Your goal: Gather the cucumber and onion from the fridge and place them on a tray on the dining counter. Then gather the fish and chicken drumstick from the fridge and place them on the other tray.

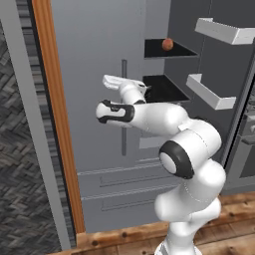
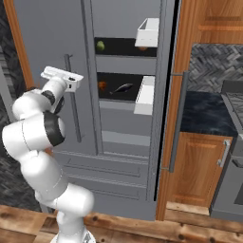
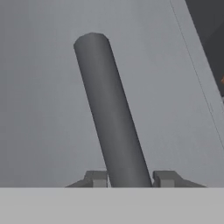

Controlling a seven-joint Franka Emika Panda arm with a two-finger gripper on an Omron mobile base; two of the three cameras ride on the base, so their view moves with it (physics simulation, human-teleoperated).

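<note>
At the fridge [image 2: 118, 38], left door shut, right door swung open. Gripper [image 3: 129, 178] jaws straddle the left door's vertical bar handle [image 3: 111, 109], fingertips [image 3: 97, 178] close on either side; contact uncertain. Onion [image 1: 167, 44] on upper shelf, far right of the hand. Dark fish [image 2: 123, 88] on lower shelf beside a small orange piece [image 2: 102, 85].

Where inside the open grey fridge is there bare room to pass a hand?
The black upper shelf is bare in its middle, between the green round fruit at left and the reddish-orange round onion at right. The black lower shelf is crowded: a small orange piece and the dark fish lie close together.
</note>
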